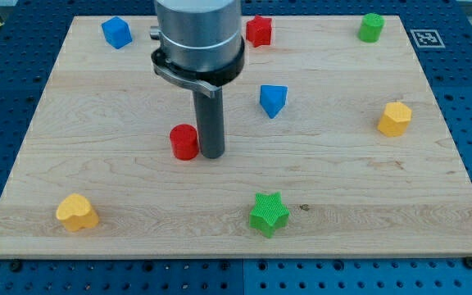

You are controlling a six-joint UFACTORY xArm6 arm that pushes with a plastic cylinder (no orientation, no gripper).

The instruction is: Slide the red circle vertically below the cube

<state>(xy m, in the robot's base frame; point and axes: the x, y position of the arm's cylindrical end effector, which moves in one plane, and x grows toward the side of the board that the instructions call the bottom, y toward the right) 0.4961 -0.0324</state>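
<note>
The red circle (pixel 184 142), a short red cylinder, stands on the wooden board left of centre. My tip (pixel 212 154) rests right beside it on the view's right, touching or almost touching it. The blue cube (pixel 116 32) sits near the view's top left corner of the board, well above and to the left of the red circle. The arm's grey body hides part of the board's top middle.
A red star (pixel 258 30) is at the top middle, a blue triangular block (pixel 273 100) right of my tip. A green cylinder (pixel 371 27) is top right, a yellow hexagon (pixel 394 119) at right. A green star (pixel 269 214) and yellow heart (pixel 76 212) lie along the bottom.
</note>
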